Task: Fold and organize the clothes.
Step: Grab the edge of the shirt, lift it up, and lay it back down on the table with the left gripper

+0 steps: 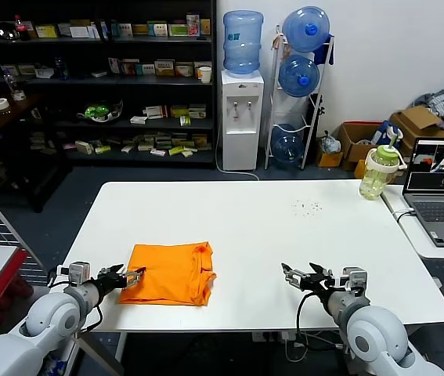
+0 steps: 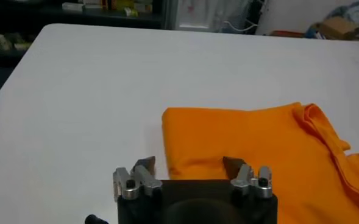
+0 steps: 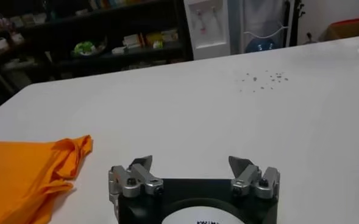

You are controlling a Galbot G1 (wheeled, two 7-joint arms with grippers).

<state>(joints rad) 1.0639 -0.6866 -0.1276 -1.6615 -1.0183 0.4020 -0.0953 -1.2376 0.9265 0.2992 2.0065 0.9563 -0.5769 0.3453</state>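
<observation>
Fingers of left gripper [image 1: 131, 276] spread beside folded orange T-shirt [image 1: 171, 272]

T-shirt [image 1: 169, 273]: soft matt orange cloth, smooth across the folded panel, rumpled and creased along one edge. Desk [image 1: 268, 235]: white, smooth, faint satin sheen, with a patch of small dark specks [image 1: 309, 207]. Left pincer [image 2: 191, 165]: brushed silvery metal knuckles, dark matt finger pads, black matt housing. Right pincer [image 3: 191, 162]: same finish. Arm shells: glossy pale grey plastic.
</observation>
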